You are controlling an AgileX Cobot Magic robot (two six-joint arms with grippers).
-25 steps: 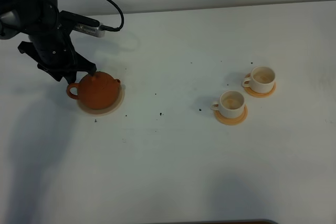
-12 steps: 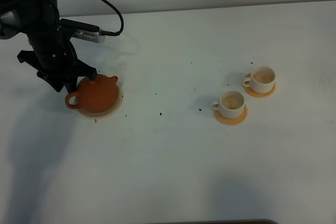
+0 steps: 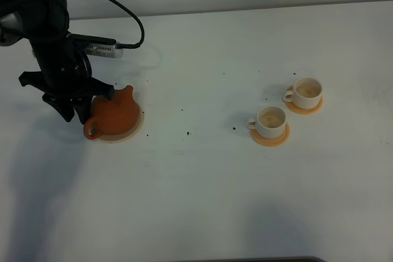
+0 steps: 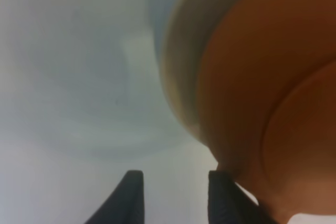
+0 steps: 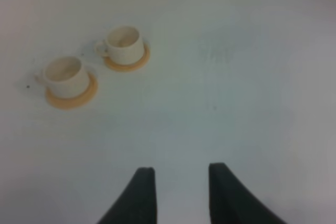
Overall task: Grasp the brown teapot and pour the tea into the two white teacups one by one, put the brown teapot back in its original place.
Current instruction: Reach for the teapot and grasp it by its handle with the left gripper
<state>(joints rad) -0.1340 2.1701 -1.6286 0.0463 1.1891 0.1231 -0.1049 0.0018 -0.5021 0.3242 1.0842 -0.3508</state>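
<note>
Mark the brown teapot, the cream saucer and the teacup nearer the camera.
brown teapot (image 3: 118, 113): exterior high view, on its round body.
cream saucer (image 3: 136, 129): exterior high view, on its bare rim.
nearer teacup (image 3: 271, 128): exterior high view, on its outer wall.

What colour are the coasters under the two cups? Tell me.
The coasters are orange, clearest in the exterior high view.
</note>
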